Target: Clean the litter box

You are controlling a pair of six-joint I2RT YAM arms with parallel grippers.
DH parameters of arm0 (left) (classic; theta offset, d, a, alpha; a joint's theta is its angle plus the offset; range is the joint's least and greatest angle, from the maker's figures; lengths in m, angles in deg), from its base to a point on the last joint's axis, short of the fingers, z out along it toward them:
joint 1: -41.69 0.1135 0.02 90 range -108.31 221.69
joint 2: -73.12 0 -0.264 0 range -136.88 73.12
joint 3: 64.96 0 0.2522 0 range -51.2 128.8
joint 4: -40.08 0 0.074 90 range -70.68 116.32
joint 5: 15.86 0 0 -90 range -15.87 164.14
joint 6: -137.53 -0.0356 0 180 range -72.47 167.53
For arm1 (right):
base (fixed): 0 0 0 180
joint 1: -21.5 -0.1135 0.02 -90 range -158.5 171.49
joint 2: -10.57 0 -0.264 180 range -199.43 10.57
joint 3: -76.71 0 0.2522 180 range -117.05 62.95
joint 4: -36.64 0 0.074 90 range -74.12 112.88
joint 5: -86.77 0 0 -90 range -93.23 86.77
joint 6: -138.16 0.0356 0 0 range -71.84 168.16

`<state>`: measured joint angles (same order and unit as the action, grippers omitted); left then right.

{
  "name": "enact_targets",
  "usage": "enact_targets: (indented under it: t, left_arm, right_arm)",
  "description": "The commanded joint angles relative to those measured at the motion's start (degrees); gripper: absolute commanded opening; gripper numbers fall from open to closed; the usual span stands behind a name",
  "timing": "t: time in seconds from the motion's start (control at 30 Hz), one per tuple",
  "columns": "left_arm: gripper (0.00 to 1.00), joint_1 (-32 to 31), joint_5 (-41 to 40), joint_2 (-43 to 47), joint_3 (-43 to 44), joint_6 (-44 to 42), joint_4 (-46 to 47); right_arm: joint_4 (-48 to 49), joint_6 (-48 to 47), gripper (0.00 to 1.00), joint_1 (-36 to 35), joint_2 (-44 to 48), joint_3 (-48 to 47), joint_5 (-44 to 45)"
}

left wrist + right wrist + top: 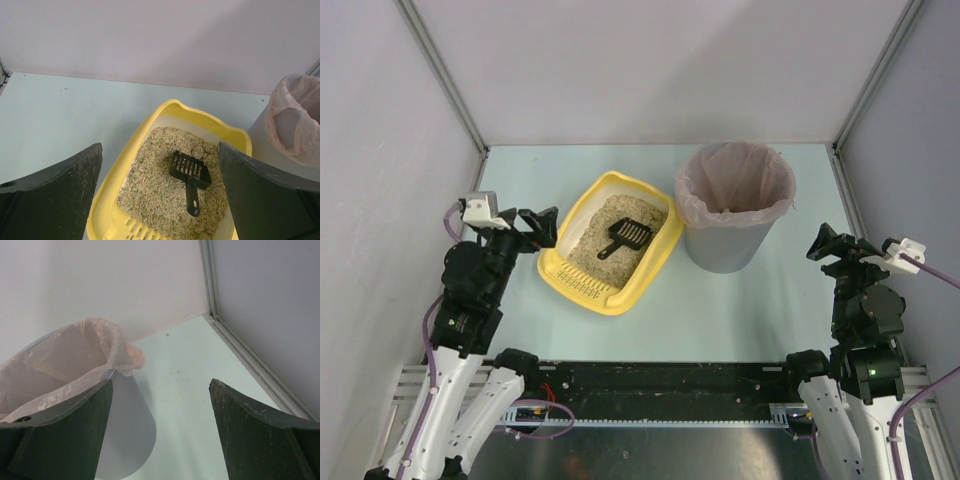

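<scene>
Litter box (658, 258) sat on the pale green table (770, 300), left of centre, between the left arm and the grey bin (718, 252) with its pinkish liner. The box's far-right corner lay just beside the bin wall; contact could not be told. The long axis ran diagonally, with the slotted lip (584, 283) pointing near-left toward the left arm's base and the plain end pointing far-right toward the back wall. Beige litter covered the floor of the tray. A black scoop (623, 238) lay on the litter, slotted head toward the far-right and handle toward the lip, roughly along the box's axis. Left gripper (542, 228) hovered just beside the box's left rim, fingers spread wide and holding nothing. Right gripper (824, 245) stood right of the bin, apart from it, jaws likewise spread and empty.
</scene>
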<state>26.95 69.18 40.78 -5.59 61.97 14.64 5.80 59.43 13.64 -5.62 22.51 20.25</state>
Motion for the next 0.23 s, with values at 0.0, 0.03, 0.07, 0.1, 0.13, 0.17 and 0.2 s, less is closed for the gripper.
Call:
enact_targets:
  t: [0.0, 0.03, 0.07, 0.1, 0.13, 0.17, 0.2]
  left_arm:
    - [1.00, 0.3, 0.3, -0.2, 1.7, -1.4, -0.1]
    - [1.00, 0.3, 0.8, -0.3, 1.7, -1.7, 0.0]
    - [1.00, 0.3, 1.0, -0.4, 1.7, -1.8, -0.1]
    - [0.99, 0.3, 1.0, -0.5, 1.7, -1.8, -0.2]
    - [1.00, 0.3, 1.3, -0.8, 1.7, -1.5, -0.2]
    - [1.00, 0.3, 1.4, -0.9, 1.7, -1.4, -0.2]
    - [1.00, 0.3, 1.4, -0.9, 1.7, -1.3, -0.2]
  right_arm:
    - [0.5, -0.9, 0.83, 0.2, 0.3, -1.8, 0.2]
    - [0.5, -0.8, 0.83, 0.2, 0.1, -1.8, 0.2]
    - [0.5, -0.8, 0.83, 0.2, 0.1, -1.8, 0.1]
    - [0.5, -0.8, 0.84, 0.1, 0.1, -1.8, 0.2]
    - [0.6, -0.8, 0.83, 0.2, 0.1, -1.7, 0.2]
    - [0.4, -0.8, 0.83, 0.2, 0.1, -1.8, 0.2]
    - [0.5, -0.7, 0.83, 0.2, 0.2, -1.8, 0.2]
